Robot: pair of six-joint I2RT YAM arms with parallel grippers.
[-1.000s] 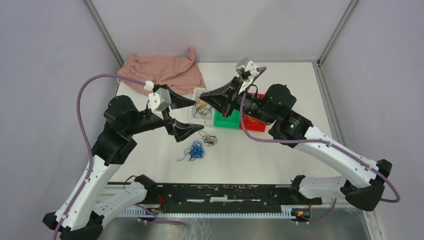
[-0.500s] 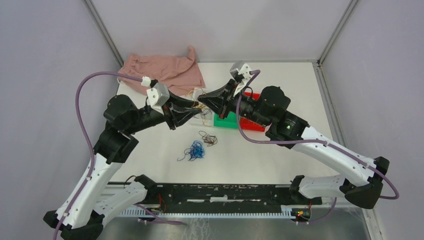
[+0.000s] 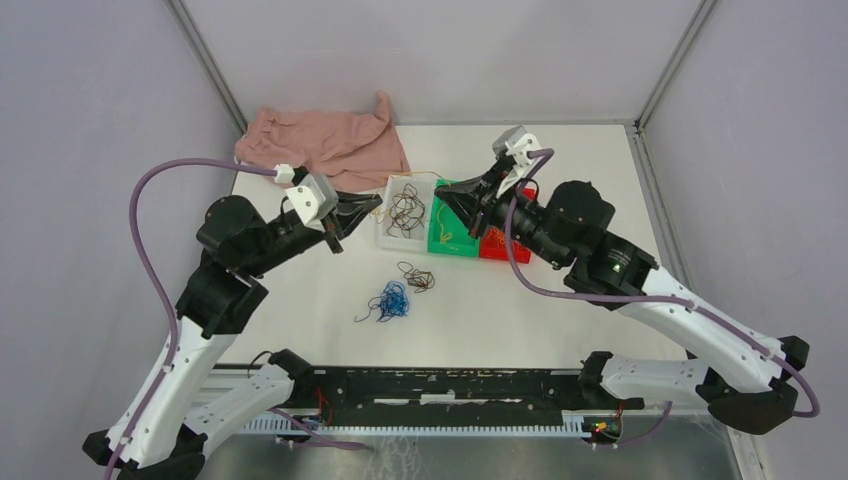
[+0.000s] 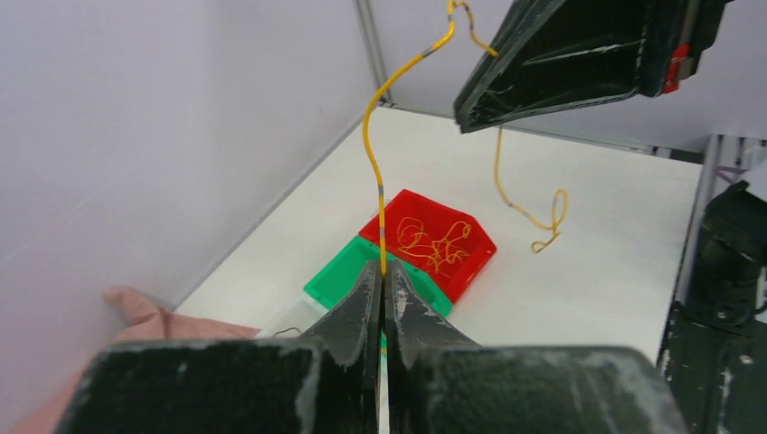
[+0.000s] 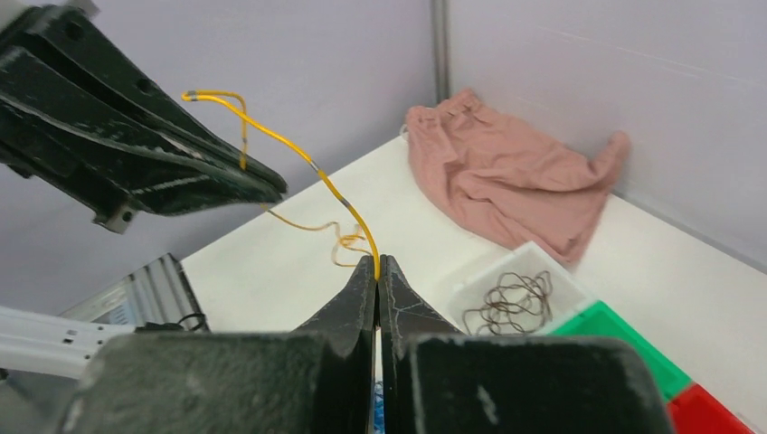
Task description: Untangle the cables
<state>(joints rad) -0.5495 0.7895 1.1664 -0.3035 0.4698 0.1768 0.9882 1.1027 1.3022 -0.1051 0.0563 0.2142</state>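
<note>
yellow cable (image 4: pixel 371 127) hangs in the air between both grippers. left gripper (image 4: pixel 383 268) pinches it, and right gripper (image 5: pixel 376 260) pinches it too. blue cables (image 3: pixel 392 300) lie on the table (image 3: pixel 560 310), with brown cables (image 3: pixel 417 277) just beside at 1 o'clock. more brown ones sit in the clear bin (image 3: pixel 395 238).

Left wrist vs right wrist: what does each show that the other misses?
Left wrist only: yellow strands lying in the red bin. Right wrist only: brown loops inside the clear bin, and the pink cloth spread out whole. Both: the yellow cable strung between the left tool and the right tool, each shut on it.
</note>
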